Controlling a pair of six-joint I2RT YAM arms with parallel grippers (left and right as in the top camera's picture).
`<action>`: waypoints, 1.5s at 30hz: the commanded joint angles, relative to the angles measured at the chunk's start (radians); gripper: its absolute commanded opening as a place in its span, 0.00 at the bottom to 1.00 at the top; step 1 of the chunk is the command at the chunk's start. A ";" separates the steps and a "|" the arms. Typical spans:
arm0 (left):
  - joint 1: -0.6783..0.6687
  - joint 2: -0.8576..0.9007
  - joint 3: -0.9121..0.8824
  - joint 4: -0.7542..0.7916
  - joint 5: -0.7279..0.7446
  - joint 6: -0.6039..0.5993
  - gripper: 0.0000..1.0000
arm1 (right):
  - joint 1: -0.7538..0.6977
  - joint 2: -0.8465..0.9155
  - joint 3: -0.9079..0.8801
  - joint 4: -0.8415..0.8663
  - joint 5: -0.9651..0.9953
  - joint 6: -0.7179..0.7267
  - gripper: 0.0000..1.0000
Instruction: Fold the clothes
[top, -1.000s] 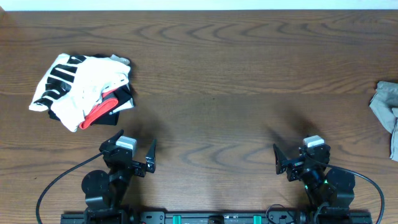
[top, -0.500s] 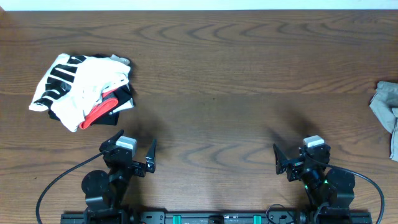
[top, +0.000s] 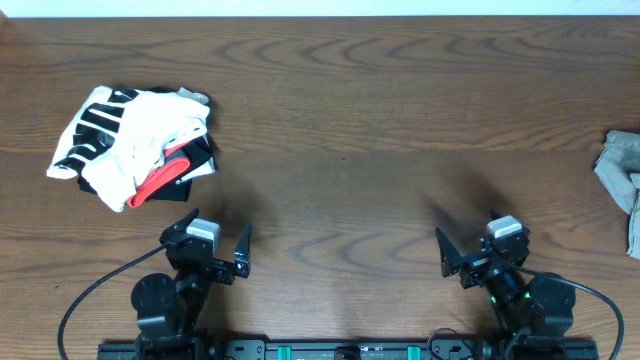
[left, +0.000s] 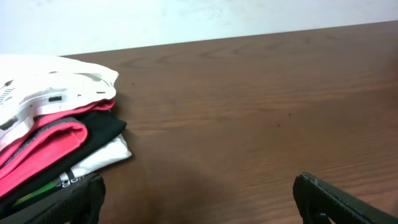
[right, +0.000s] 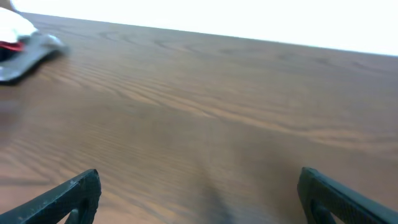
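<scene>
while left gripper (top: 208, 247) and right gripper (top: 480, 256) sit spread and empty, the shorts (top: 620, 172) lie at the far right edge, partly cropped; a stretched reach could pinch only a corner.

No legible text, brand, number or sign is shown in any view. Faint grey letter-like marks are seen on a white strip (left: 69, 178) of the garment bundle (top: 135, 145), at about eight o'clock in the left wrist view, but are too blurred to be read.
</scene>
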 joint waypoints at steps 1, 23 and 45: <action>-0.004 -0.007 -0.023 -0.002 0.014 -0.009 0.98 | -0.008 -0.004 -0.003 0.012 -0.146 0.007 0.99; -0.004 0.032 0.122 0.050 0.036 -0.349 0.98 | -0.008 0.488 0.302 0.042 0.079 0.090 0.99; -0.004 0.905 1.021 -0.528 0.040 -0.339 0.98 | -0.133 1.196 0.978 -0.407 0.499 0.485 0.99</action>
